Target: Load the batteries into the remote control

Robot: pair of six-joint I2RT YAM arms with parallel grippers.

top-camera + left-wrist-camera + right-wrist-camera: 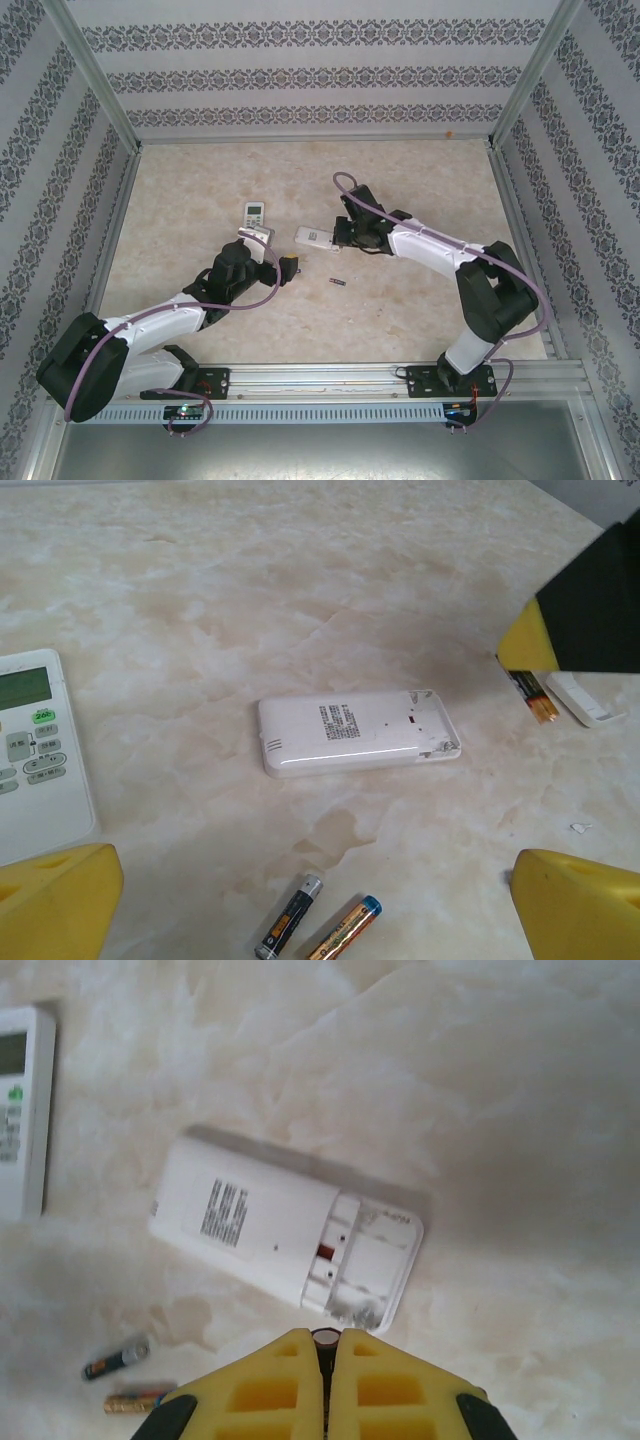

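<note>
Left gripper point(318, 908) spread wide, holding nothing. Near it on the desk point(300, 610) lie a dark battery point(290, 920) and a coppery battery point(346, 929), side by side. Beyond them the remote control point(355, 732) lies face down, battery bay open. Right gripper point(325, 1360) pressed together, pinching a third battery point(532, 693) just beside the remote's open end. A second remote point(30, 750) lies face up, off to the left.

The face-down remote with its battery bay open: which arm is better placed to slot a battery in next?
Right. Its jaws are shut on a battery, poised just short of the remote's open bay. The left arm's jaws stand open and empty, set back from it.
</note>
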